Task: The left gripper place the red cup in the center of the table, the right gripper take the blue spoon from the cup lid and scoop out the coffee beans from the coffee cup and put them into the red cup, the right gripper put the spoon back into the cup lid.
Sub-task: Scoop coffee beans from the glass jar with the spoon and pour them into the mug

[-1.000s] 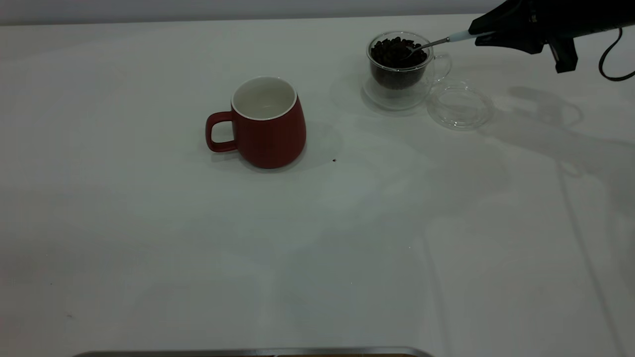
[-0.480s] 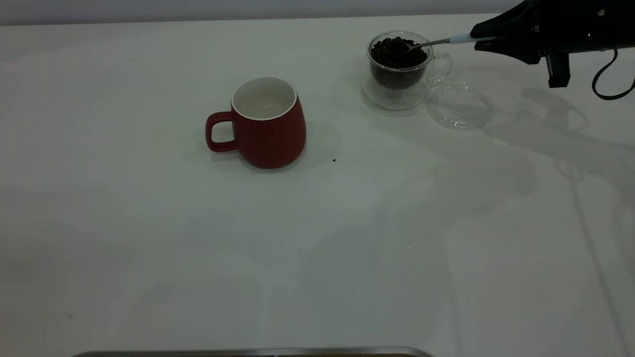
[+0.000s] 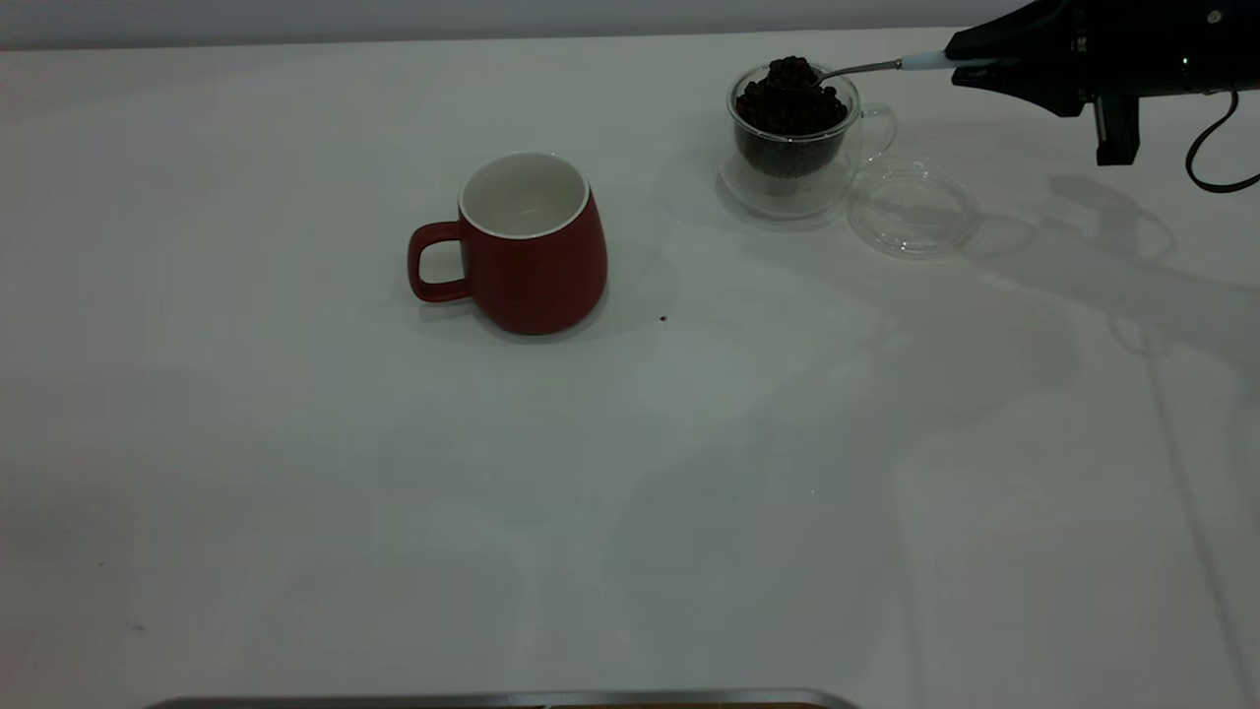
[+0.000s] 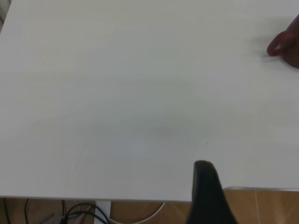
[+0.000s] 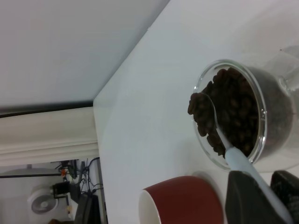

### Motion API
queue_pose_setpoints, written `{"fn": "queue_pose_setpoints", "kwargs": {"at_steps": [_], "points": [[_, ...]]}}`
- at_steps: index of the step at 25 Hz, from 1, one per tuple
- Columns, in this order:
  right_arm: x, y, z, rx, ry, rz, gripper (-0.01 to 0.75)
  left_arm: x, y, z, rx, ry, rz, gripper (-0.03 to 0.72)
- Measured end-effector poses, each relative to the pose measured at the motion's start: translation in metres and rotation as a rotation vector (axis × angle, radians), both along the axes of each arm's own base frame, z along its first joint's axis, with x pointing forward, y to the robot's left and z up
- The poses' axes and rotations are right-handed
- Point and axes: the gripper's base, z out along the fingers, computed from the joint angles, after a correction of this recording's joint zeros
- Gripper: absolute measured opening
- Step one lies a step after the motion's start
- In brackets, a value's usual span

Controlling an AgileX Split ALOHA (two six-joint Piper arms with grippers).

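The right gripper (image 3: 970, 64) is pinching the blue spoon (image 3: 881, 66) by its handle, its bean-heaped bowl seemingly hovering just above the coffee cup (image 3: 795, 138); the red cup (image 3: 527, 246) is sitting mid-table.

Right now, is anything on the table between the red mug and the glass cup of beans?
Only bare table between red cup and coffee cup, per the exterior view.
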Motion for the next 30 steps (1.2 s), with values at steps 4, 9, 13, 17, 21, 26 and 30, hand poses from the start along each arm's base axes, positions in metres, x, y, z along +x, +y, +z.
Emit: {"fn": "queue_pose_setpoints", "kwargs": {"at_steps": [4, 9, 13, 17, 21, 26, 30], "points": [[-0.001, -0.001, 0.002, 0.020, -0.014, 0.007, 0.116, 0.000, 0.000, 0.000, 0.000, 0.000, 0.000, 0.537], [-0.001, 0.001, 0.005, 0.049, -0.030, 0.024, 0.116, 0.000, 0.000, 0.000, 0.000, 0.000, 0.000, 0.537], [-0.003, 0.003, 0.007, 0.070, -0.043, 0.055, 0.116, 0.000, 0.000, 0.000, 0.000, 0.000, 0.000, 0.537], [-0.005, 0.007, 0.009, 0.093, -0.049, 0.090, 0.116, 0.000, 0.000, 0.000, 0.000, 0.000, 0.000, 0.537], [-0.005, 0.015, 0.010, 0.107, -0.052, 0.123, 0.116, 0.000, 0.000, 0.000, 0.000, 0.000, 0.000, 0.537], [-0.005, 0.031, 0.010, 0.117, -0.038, 0.168, 0.116, 0.000, 0.000, 0.000, 0.000, 0.000, 0.000, 0.537], [-0.006, 0.046, 0.009, 0.119, -0.027, 0.209, 0.116, 0.000, 0.000, 0.000, 0.000, 0.000, 0.000, 0.537]]}}
